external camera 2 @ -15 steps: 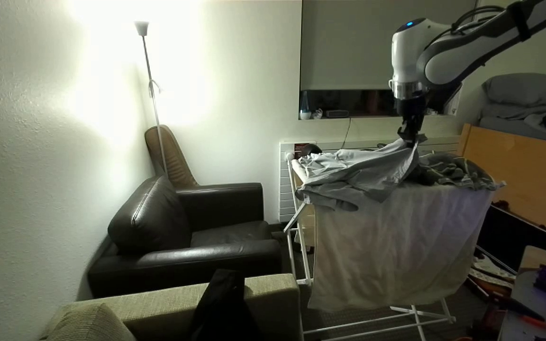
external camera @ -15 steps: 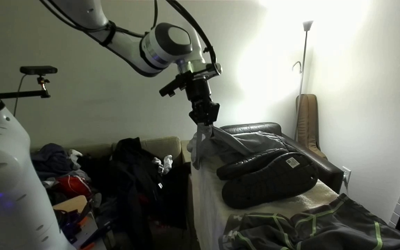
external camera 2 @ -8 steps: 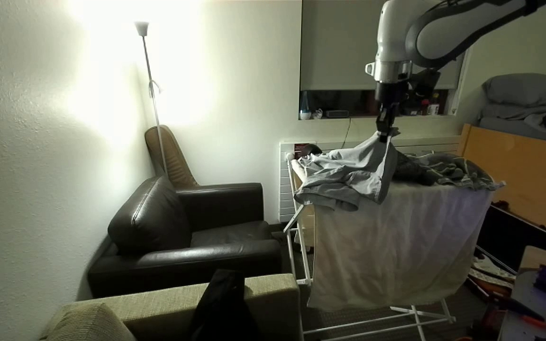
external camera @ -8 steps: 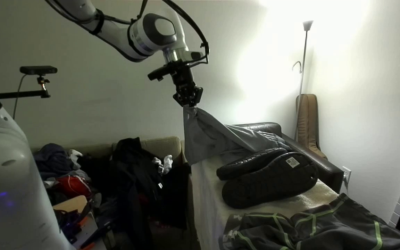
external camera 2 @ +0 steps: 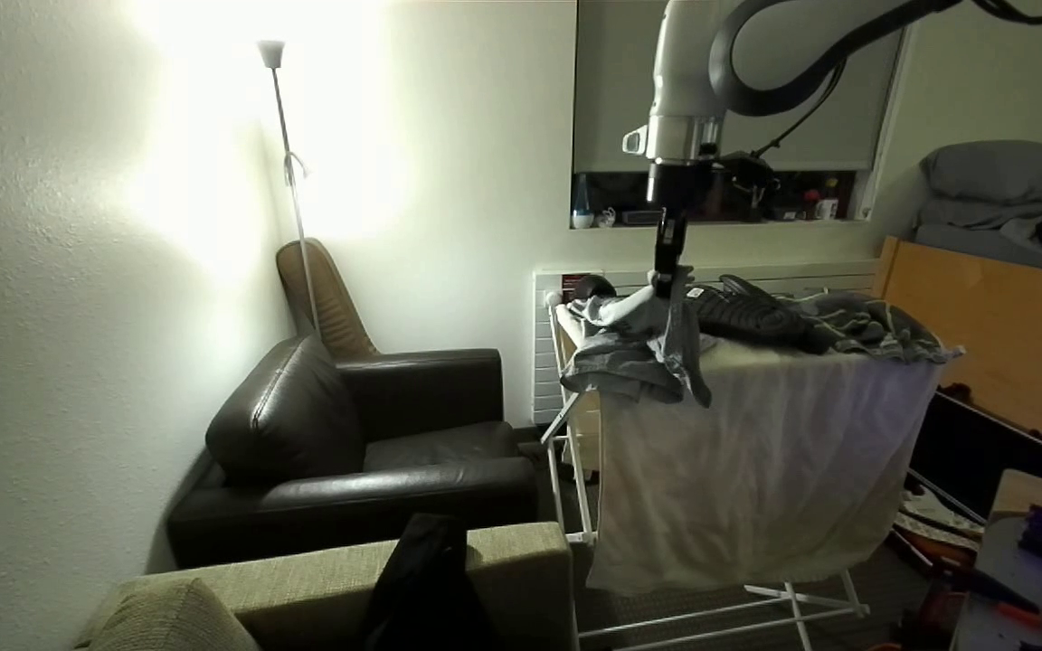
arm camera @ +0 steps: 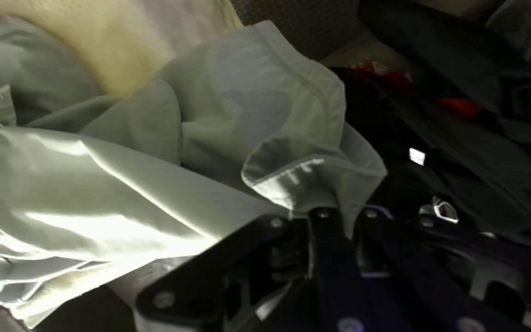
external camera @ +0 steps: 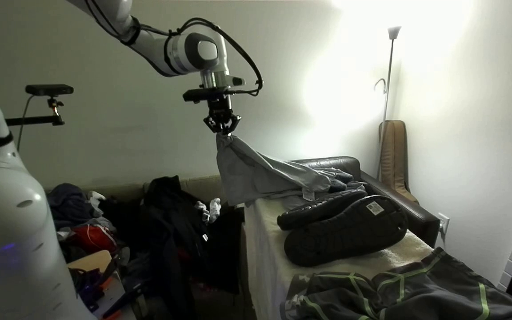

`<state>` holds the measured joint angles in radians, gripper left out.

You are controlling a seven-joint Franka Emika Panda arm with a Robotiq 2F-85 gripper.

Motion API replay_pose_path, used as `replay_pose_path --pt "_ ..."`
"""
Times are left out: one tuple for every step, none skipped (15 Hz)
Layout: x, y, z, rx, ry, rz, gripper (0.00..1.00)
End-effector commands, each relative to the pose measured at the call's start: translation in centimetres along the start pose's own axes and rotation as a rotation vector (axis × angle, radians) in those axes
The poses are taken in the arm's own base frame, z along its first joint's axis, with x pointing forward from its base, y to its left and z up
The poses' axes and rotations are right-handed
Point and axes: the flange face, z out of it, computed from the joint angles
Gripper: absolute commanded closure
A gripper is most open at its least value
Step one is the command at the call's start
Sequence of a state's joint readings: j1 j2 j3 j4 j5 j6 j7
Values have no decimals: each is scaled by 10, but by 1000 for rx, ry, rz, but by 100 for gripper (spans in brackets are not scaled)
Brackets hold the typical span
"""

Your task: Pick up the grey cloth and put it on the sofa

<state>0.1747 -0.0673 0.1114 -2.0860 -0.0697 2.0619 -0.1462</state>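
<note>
The grey cloth (external camera: 260,175) is a garment partly lifted off the drying rack. My gripper (external camera: 224,132) is shut on one edge of it, above the rack's end. The rest of the cloth slopes down onto the rack in both exterior views, also seen as grey folds (external camera 2: 620,366) under the gripper (external camera 2: 664,282). In the wrist view the cloth (arm camera: 127,180) spreads from the fingertips (arm camera: 346,219) to the left. A dark leather sofa (external camera 2: 349,479) stands beside the rack. A beige sofa (external camera 2: 521,565) is nearer that camera; in an exterior view it is covered with clothes (external camera: 167,222).
The rack carries a light towel (external camera 2: 738,470), black slippers (external camera: 345,229) and dark shorts with green lines (external camera: 398,289). A floor lamp (external camera 2: 290,181) and a brown case (external camera 2: 326,298) stand behind the leather sofa. A cluttered small table (external camera: 105,284) is by the robot base.
My gripper has moved away from the slippers, toward the sofas' side, pulling the cloth's held edge with it. More of the cloth hangs raised, and the slippers are now uncovered in an exterior view.
</note>
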Motion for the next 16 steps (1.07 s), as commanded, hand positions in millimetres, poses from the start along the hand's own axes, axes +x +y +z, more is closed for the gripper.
replay_pose_path --pt "20 -28 8 57 -17 -127 94" --pt "24 -35 10 58 -23 -156 94" --pt "28 -42 11 59 -28 -189 94" --pt "32 -50 11 57 -32 -222 94" --pt "35 -57 11 59 -37 -257 94" --pt "37 -65 10 63 -41 -287 94" --pt "38 -69 9 67 -46 -312 95" --pt "38 -71 8 69 -50 -326 95" --pt "37 -69 6 79 -57 -335 95" --pt "31 -60 -2 81 -61 -315 94" --pt "25 -51 -11 80 -60 -293 94" --pt "36 -64 6 52 -60 -285 94" --pt "35 -58 2 52 -62 -275 94" --pt "34 -54 -2 51 -60 -271 94" --pt "33 -51 -5 51 -57 -268 94" --pt "32 -50 -6 51 -55 -267 94"
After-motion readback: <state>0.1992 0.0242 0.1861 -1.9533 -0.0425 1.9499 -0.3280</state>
